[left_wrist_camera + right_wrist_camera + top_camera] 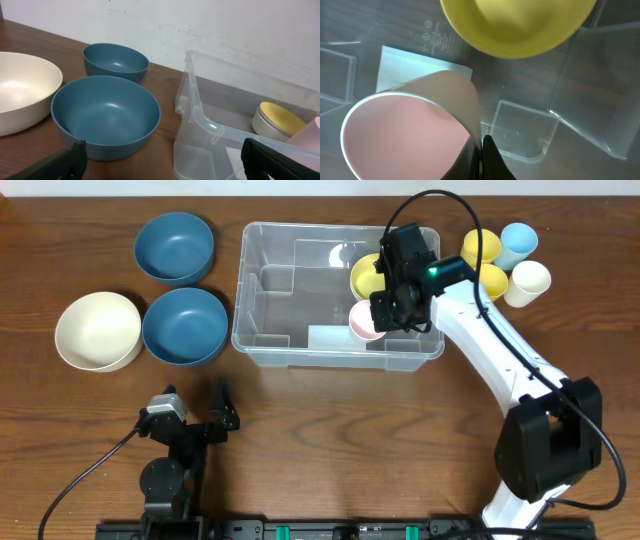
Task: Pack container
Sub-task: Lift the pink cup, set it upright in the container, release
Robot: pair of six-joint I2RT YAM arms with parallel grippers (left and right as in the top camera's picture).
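Pink cup, rim pinched in our right gripper (left gripper gapes, idle), hangs low inside the container so we can seat it beside the yellow bowl.

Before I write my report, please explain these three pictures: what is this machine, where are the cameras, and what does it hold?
It is a robot with two arms at a table. One picture looks down from above; the other two come from a camera on each wrist. On the table stand a clear container, two blue bowls, a cream bowl and four cups. A yellow bowl sits inside the container. The right hand, reaching into the container, pinches a pink cup's rim. The left hand is open and empty.
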